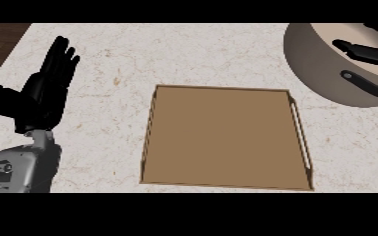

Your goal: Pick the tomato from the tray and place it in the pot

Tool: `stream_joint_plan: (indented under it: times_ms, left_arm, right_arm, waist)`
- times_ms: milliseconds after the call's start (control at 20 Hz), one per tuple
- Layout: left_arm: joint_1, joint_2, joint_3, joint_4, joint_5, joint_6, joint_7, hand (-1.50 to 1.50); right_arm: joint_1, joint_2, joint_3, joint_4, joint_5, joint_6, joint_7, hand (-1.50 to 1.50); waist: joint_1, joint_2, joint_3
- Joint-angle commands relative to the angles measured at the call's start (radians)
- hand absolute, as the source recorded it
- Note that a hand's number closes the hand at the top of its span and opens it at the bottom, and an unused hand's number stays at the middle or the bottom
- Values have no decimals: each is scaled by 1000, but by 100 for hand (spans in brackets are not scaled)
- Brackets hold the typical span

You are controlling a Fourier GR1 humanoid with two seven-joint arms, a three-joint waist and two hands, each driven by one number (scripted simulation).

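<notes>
Tray (221, 135), brown, laid flat on counter (184, 50), centre of view; pale strip noted along its R rim. Pot (317, 70) at top R corner, apart from tray, cut off by view's edge. L hand (43, 97) held at L edge, released, fingers straight & up, nothing grasped. R hand (358, 51) seen only in part over pot; grip state can't be told. Tomato's whereabouts can't be told from this view.

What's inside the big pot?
Inside the pot, only its beige wall and part of the right hand over it show. No tomato shows; the hand and the picture's edge hide the rest.
</notes>
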Motion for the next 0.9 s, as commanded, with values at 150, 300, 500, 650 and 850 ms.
stream_joint_plan:
  times_ms: [150,300,500,650,850]
  left_arm:
    - [7,-2,9,13,-5,5,-13,0]
    - [-17,-22,-9,59,-37,24,-36,0]
    - [38,-10,10,1,0,-5,-32,0]
    - [5,8,21,18,1,-12,-26,0]
    - [87,-22,-7,-35,-3,-14,-43,0]
  right_arm:
    - [-20,-101,-150,93,-159,145,-53,-150]
    - [15,-177,-153,124,-166,225,-58,-150]
    - [83,-249,-176,150,-190,318,-117,-150]
    - [70,-292,-177,164,-191,345,-84,-150]
    - [105,-322,-176,167,-195,386,-118,-150]
  waist:
    - [2,16,18]
    - [-15,13,16]
    - [1,15,19]
    - [5,17,19]
    - [14,13,19]
